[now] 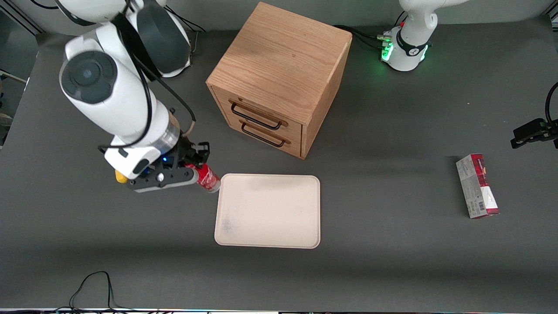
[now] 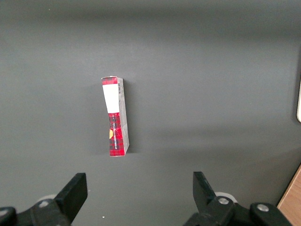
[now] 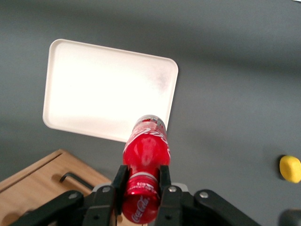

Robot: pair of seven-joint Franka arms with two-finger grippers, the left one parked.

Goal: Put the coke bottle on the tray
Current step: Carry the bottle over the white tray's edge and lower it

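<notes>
Black two-finger pincer (image 3: 141, 181) pinching one small red-labelled Coca-Cola script bottle (image 3: 145, 155) just beside one pale cream rectangular tray (image 1: 268, 211); one red-and-grey carton (image 1: 477, 186) on tabletop, print unreadable.

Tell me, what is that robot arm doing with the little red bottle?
The gripper is shut on the coke bottle, pinching it near its cap end so it hangs tilted. It is held in the air right at the edge of the tray, at the corner nearest the gripper. The tray has nothing on it yet, so the bottle has not been put down. A small yellow thing lies on the table near the arm, and a red-and-grey carton sits toward the parked arm's end.
</notes>
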